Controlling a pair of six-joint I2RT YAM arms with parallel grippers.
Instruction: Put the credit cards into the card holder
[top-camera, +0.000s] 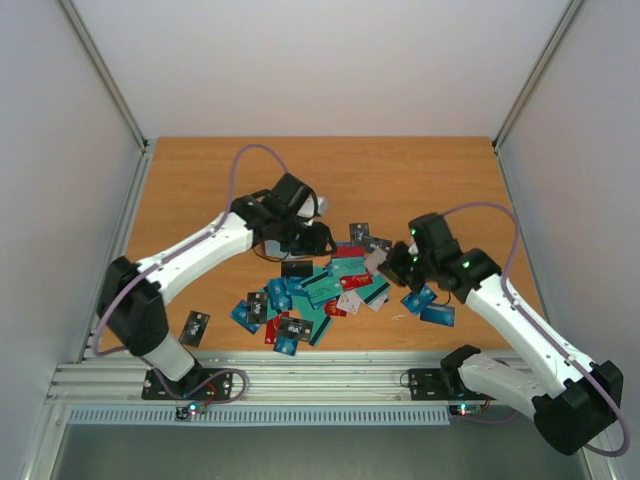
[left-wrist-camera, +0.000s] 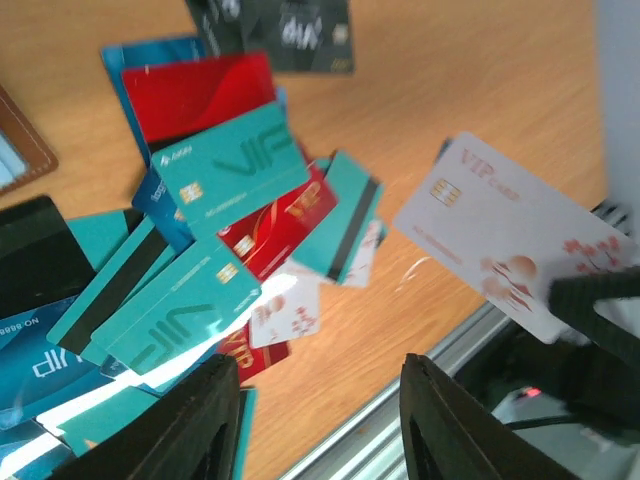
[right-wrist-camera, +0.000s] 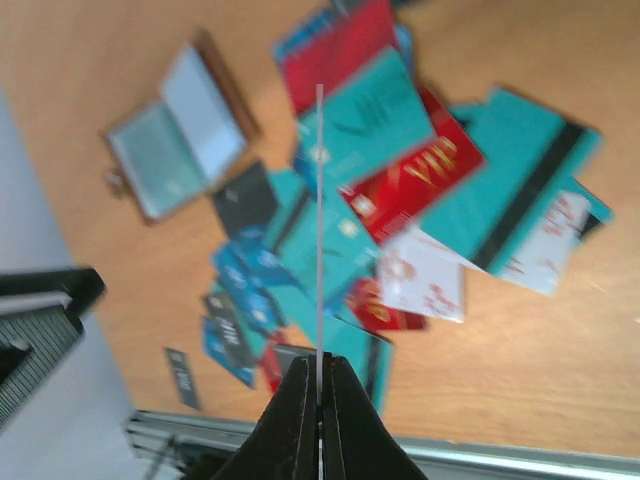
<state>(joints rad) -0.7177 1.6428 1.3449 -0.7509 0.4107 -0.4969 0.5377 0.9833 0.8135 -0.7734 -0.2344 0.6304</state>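
Observation:
Several credit cards (top-camera: 320, 290), teal, blue, red, black and white, lie in a loose pile at mid-table; the pile also shows in the left wrist view (left-wrist-camera: 230, 170) and the right wrist view (right-wrist-camera: 400, 170). The card holder (right-wrist-camera: 180, 130) lies open beyond the pile, brown-edged with pale pockets; only its brown corner (left-wrist-camera: 25, 150) shows in the left wrist view. My right gripper (right-wrist-camera: 320, 365) is shut on a white VIP card (right-wrist-camera: 319, 220), seen edge-on and held above the table; the card's face (left-wrist-camera: 500, 235) shows in the left wrist view. My left gripper (left-wrist-camera: 320, 415) is open and empty above the pile's far side.
A lone black card (top-camera: 194, 327) lies near the front left. Blue cards (top-camera: 430, 305) lie under my right arm and black cards (top-camera: 365, 235) lie behind the pile. The metal rail (top-camera: 330, 380) runs along the table's front edge. White walls close in the sides.

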